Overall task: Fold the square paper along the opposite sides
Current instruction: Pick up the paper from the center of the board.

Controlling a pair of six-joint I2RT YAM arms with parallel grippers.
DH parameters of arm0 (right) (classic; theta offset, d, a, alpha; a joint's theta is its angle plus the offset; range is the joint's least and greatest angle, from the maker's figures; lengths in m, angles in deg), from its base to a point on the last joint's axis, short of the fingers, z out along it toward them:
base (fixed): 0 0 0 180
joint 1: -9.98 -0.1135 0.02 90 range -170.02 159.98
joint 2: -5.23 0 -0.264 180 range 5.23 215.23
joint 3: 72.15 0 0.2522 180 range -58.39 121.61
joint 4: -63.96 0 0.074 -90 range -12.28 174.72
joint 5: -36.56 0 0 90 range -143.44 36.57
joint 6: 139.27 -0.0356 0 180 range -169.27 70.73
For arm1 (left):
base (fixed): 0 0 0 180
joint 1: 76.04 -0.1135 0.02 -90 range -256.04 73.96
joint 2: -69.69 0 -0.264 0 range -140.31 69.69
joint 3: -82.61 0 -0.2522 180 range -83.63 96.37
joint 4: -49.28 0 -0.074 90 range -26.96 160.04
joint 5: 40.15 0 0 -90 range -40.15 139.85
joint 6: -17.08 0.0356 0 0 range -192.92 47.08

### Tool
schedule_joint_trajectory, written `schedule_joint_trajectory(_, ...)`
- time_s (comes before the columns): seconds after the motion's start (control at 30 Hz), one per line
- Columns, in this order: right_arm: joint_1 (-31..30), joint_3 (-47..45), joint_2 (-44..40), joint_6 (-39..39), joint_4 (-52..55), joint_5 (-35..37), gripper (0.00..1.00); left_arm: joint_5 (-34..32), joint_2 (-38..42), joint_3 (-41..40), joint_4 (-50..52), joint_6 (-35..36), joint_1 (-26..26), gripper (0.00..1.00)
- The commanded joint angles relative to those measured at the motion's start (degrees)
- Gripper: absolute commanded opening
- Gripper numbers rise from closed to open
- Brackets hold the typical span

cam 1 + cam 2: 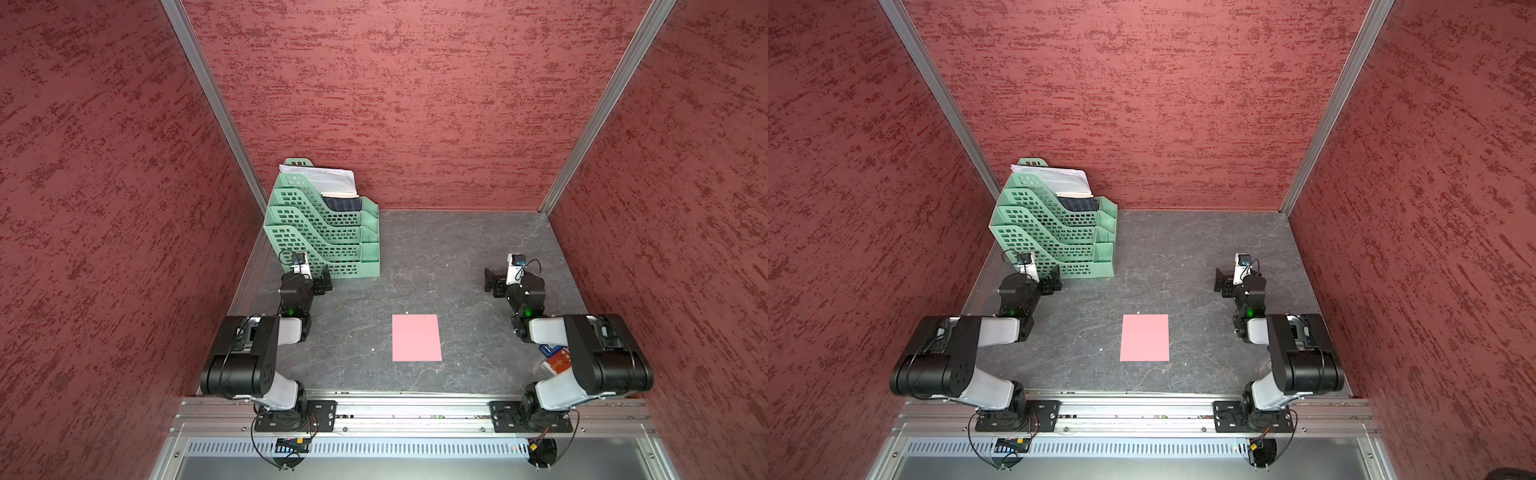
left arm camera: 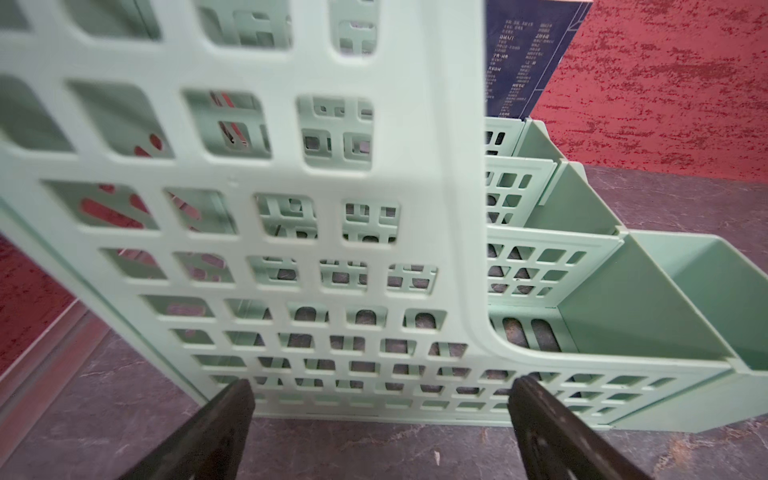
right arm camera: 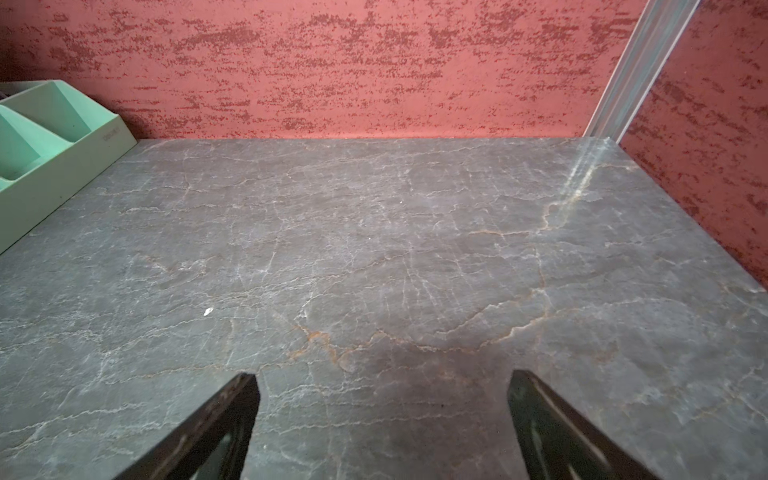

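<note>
The square paper [image 1: 416, 337] [image 1: 1145, 337] is a plain pink sheet lying flat on the dark stone tabletop, near the front middle, in both top views. My left gripper [image 1: 323, 282] [image 1: 1053, 280] [image 2: 380, 388] stands open, well left and behind the paper, its fingertips just short of the green tray rack. My right gripper [image 1: 491, 280] [image 1: 1222, 280] [image 3: 382, 384] is open too, right of and behind the paper, with only bare tabletop between its fingers. Neither wrist view shows the paper.
A stacked green tray rack [image 1: 332, 232] [image 1: 1063, 232] [image 2: 291, 249] [image 3: 50, 137] holding white printed papers [image 1: 328, 176] and a dark booklet stands at the back left. Small orange and blue packets [image 1: 555, 355] lie under the right arm. Red walls enclose three sides.
</note>
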Motion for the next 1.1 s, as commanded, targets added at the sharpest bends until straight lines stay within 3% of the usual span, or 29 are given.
schedule_joint_trajectory(0.0,-4.28,11.16,-7.30,0.41,18.85,14.07,0.99,-13.72,11.97,6.45,17.10,0.28,5.82,1.00)
schedule_joint_trajectory(0.13,-8.70,26.59,-6.88,-1.91,40.40,19.24,0.99,-25.57,16.30,17.60,38.84,-5.39,14.25,1.00)
schedule_joint_trajectory(0.2,-11.38,31.19,-6.79,-3.95,48.18,17.37,0.99,-27.60,15.53,23.70,52.17,-15.85,16.36,1.00)
schedule_joint_trajectory(0.27,-13.20,34.26,-7.54,-9.01,57.00,10.87,0.99,-19.53,13.16,28.38,62.99,-25.22,17.61,1.00)
schedule_joint_trajectory(0.37,-15.71,32.69,-10.51,-15.12,64.60,-0.41,0.99,-9.03,7.26,32.02,70.18,-30.51,22.74,1.00)
schedule_joint_trajectory(0.5,-19.36,27.90,-14.03,-19.69,71.04,-10.28,0.99,2.98,-0.28,33.05,73.29,-35.48,29.53,0.97)
schedule_joint_trajectory(0.63,-22.52,20.76,-13.33,-27.53,68.52,-22.25,0.99,14.19,-5.10,30.08,72.28,-38.69,33.85,0.91)
schedule_joint_trajectory(0.73,-26.66,15.00,-12.99,-32.27,62.41,-25.87,0.99,20.02,-6.94,26.89,69.25,-40.58,36.23,0.89)
schedule_joint_trajectory(0.9,-32.86,6.36,-13.74,-39.11,51.49,-28.12,0.96,23.54,-7.61,24.04,67.78,-42.61,37.82,0.88)
schedule_joint_trajectory(1.07,-34.45,0.66,-10.84,-41.80,43.55,-29.61,0.94,26.41,-8.16,19.97,62.12,-44.64,38.08,0.89)
